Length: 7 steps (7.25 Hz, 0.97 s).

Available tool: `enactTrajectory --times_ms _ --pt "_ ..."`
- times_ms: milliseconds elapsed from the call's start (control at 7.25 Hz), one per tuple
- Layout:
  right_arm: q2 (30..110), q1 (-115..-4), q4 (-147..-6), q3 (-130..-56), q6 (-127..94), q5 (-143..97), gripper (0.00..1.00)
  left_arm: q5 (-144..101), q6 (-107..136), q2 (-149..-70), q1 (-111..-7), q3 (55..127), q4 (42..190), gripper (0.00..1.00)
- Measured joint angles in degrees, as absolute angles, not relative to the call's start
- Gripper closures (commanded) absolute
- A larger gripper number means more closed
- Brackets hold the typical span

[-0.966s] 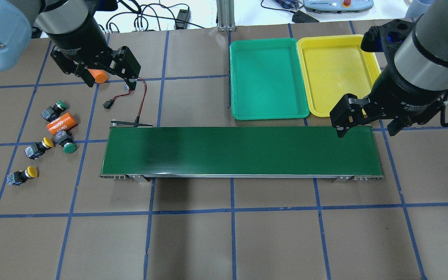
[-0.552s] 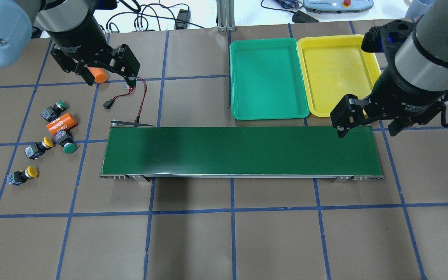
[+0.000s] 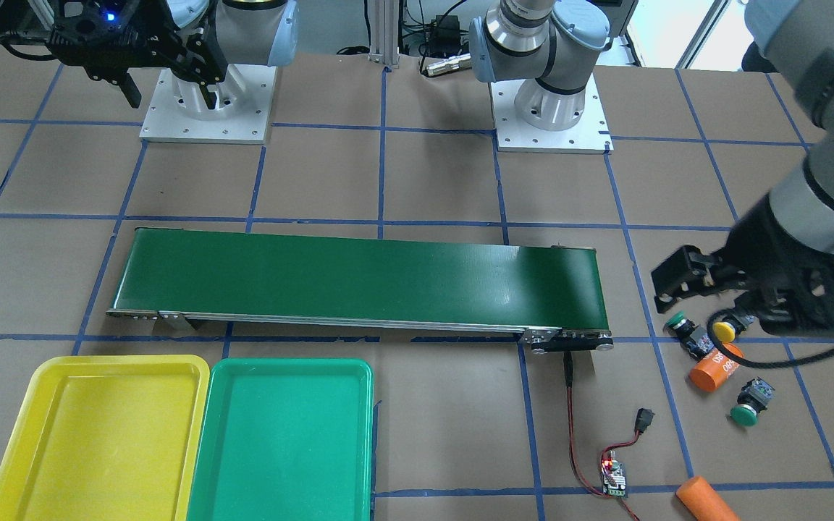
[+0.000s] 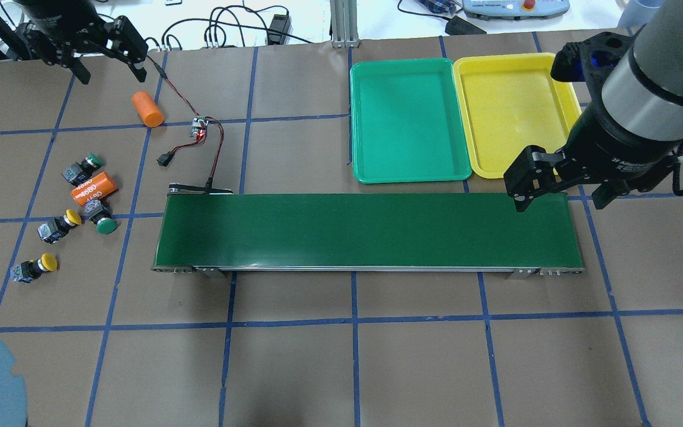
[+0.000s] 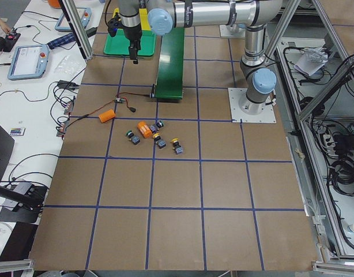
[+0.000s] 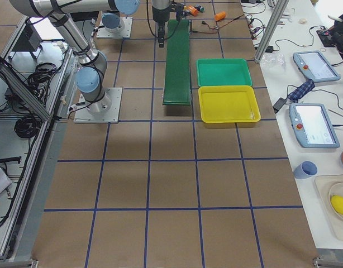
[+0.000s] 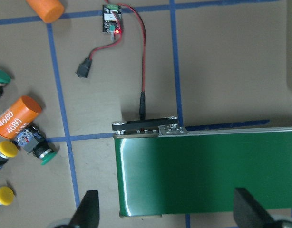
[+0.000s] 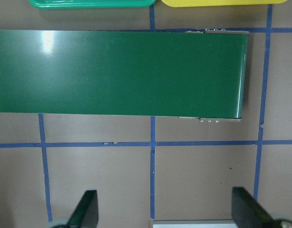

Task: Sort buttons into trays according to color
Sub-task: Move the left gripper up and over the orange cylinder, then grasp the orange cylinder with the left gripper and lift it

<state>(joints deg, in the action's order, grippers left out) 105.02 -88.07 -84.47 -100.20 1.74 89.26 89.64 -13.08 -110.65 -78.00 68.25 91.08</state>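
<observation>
Four buttons lie at the table's left: a green one (image 4: 85, 166), a green one (image 4: 102, 222), a yellow one (image 4: 63, 225) and a yellow one (image 4: 37, 267). My left gripper (image 4: 111, 66) hangs open and empty near the far left, apart from them. Its wrist view shows the green caps (image 7: 43, 155) and yellow caps (image 7: 7, 148) at the left edge. The green tray (image 4: 407, 118) and yellow tray (image 4: 513, 112) lie empty behind the belt's right half. My right gripper (image 4: 561, 203) is open and empty over the belt's right end.
A long dark-green conveyor belt (image 4: 365, 231) crosses the middle. One orange cylinder (image 4: 93, 188) lies among the buttons and another (image 4: 147, 110) lies farther back. A small circuit board with red and black wires (image 4: 199, 131) runs to the belt's left end.
My left gripper has moved back and to the left, uncovering the far orange cylinder. The right gripper has hardly moved. The buttons lie as before.
</observation>
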Motion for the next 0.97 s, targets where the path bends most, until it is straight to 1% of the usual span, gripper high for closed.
enactTrajectory --times_ms 138,414,690,966 --pt "105.03 -88.06 -84.48 -100.24 1.70 89.23 0.00 89.59 -14.14 -114.74 -75.52 65.43 90.07 0.00" --pt "105.14 -88.07 -84.59 -100.28 1.99 89.33 0.00 88.91 -15.21 -122.06 -71.79 62.19 85.39 0.00" --pt "105.25 -88.07 -84.65 -100.32 2.33 89.57 0.00 86.63 -14.02 -127.69 -70.71 61.15 78.91 0.00" --pt "105.34 -88.07 -84.68 -100.33 2.52 89.66 0.00 85.04 -4.81 -132.98 -70.63 60.29 71.72 0.00"
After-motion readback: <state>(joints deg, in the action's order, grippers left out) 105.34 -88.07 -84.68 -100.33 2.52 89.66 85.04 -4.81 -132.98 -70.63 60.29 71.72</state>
